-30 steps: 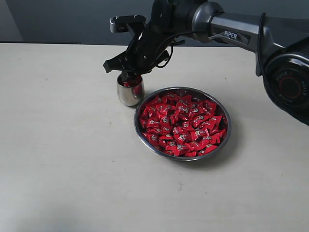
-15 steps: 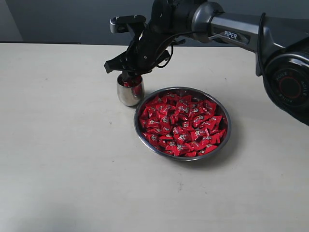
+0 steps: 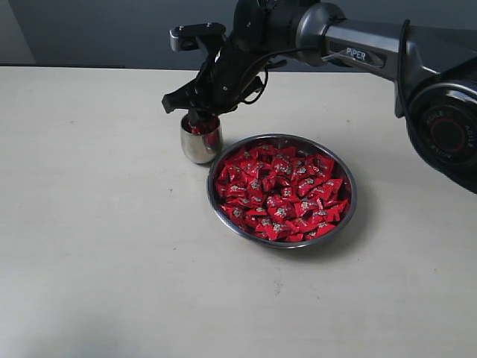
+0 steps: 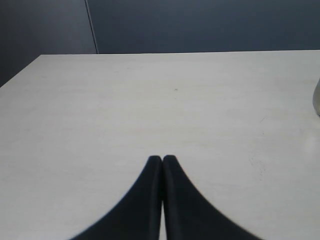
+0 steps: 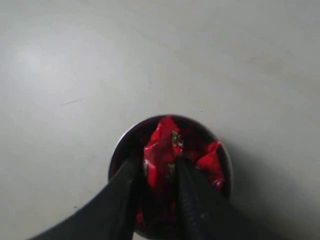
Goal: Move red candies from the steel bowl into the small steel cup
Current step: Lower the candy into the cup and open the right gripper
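R gripper (image 5: 156,162) hangs at the mouth of the small polished steel cup (image 3: 201,143), jaws narrow w/ one red crinkle-wrapped candy (image 5: 161,145) pinched between them. More red candies (image 5: 212,162) lie inside the cup. The wide shallow steel bowl (image 3: 220,216), just beside the cup, is heaped w/ the rest. Risks as I judge them: wrapper clings to a pad or catches the cup's rim, so the candy lands outside, or a low finger tips the cup. L gripper (image 4: 162,159) is well apart from the cup, pads together, empty.

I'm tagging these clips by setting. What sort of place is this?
Probably a robot lab bench: bare pale table, plain dark wall behind, and a robot arm over a small steel cup.
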Controlling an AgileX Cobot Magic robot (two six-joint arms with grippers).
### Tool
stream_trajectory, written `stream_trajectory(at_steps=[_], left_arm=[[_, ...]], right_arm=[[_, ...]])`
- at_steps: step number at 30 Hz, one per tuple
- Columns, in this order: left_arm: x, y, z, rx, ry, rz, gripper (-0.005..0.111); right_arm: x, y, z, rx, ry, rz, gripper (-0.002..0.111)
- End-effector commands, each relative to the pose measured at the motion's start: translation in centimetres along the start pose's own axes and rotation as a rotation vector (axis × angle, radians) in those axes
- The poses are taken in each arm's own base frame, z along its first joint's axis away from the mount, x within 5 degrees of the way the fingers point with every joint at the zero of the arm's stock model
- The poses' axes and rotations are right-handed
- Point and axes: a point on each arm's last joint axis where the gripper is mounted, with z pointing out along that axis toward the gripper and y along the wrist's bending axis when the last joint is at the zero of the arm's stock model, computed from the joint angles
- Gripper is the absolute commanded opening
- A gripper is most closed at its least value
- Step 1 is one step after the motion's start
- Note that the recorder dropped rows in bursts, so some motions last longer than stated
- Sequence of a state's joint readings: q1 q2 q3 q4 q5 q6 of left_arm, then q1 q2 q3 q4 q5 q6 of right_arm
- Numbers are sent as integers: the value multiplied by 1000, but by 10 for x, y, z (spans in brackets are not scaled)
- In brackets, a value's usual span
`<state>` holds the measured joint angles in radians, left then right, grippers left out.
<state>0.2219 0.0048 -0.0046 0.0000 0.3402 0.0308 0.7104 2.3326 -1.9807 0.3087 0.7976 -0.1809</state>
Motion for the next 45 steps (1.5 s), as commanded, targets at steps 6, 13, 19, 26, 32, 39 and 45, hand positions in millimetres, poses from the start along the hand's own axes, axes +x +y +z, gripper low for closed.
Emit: stream_trajectory(at_steps=[6,13,19,26,32,39,45], left_arm=[[0,0,0,6,-11,-6,0],[0,0,0,6,-11,-6,0],[0,0,0,6,-11,-6,0],[0,0,0,6,-11,-6,0],[0,0,0,6,-11,-6,0],[0,0,0,6,-11,-6,0],[0,0,0,6,-11,-6,0]], right_arm=[[-4,-2,-2,13,-30,-11,26],[-3,-1,-3,10,-15,-12,26],[-4,-2,-8,30,-7,-35,26],[-7,-1,-11,40,-20,-50,26],[-6,-1,-11,39,-14,-50,26],[-4,-1,-7,32,-5,-43,26],[1,4,5,22,21,-48,26]])
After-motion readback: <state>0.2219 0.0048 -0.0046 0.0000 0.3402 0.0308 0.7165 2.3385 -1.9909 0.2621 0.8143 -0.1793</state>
